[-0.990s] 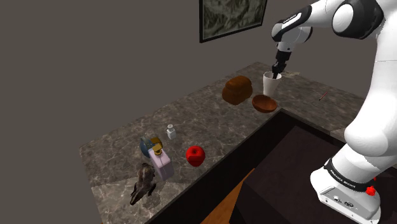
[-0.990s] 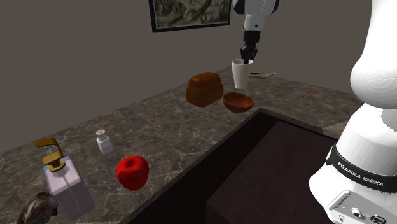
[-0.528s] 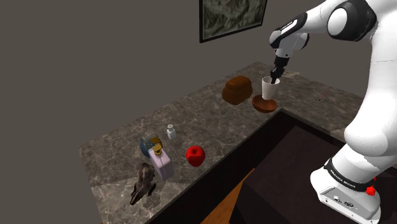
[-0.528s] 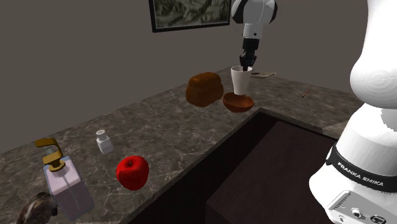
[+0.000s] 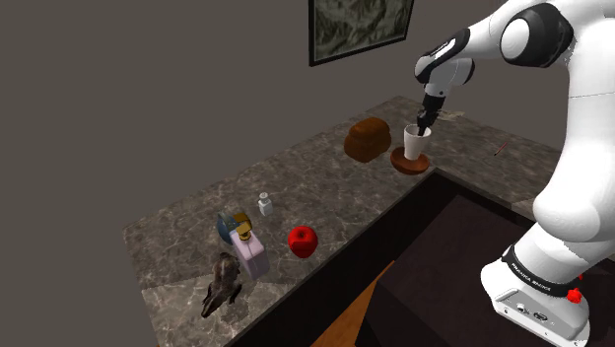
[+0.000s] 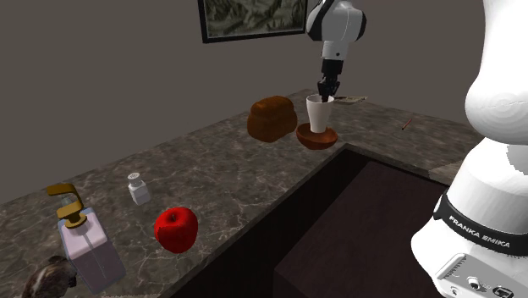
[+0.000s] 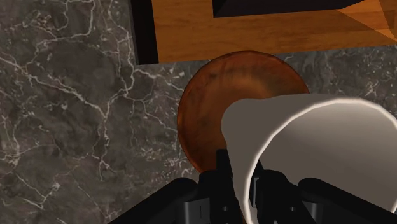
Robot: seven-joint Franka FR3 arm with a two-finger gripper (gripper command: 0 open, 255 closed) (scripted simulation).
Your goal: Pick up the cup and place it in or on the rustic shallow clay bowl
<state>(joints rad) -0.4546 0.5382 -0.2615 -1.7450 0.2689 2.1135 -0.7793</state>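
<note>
A white cup (image 5: 416, 142) stands upright with its base inside the shallow brown clay bowl (image 5: 405, 165) near the counter's front edge. My black gripper (image 5: 423, 126) comes down from above and is shut on the cup's rim. In the second exterior view the cup (image 6: 318, 113) sits in the bowl (image 6: 313, 137) with the gripper (image 6: 327, 91) at its lip. In the wrist view the gripper (image 7: 245, 181) clasps the cup (image 7: 318, 153) wall, one finger outside and one inside, and the bowl (image 7: 210, 102) lies under the cup.
A brown bread loaf (image 5: 367, 138) sits close beside the bowl. Farther along the marble counter (image 5: 197, 222) are a red apple (image 5: 303, 240), a small white bottle (image 5: 264, 204), a soap dispenser (image 5: 249, 254) and a dark figurine (image 5: 222, 281). The counter drops off right beside the bowl.
The gripper has carried the cup from beside the bowl to over it and lowered it until its base is in the bowl.
</note>
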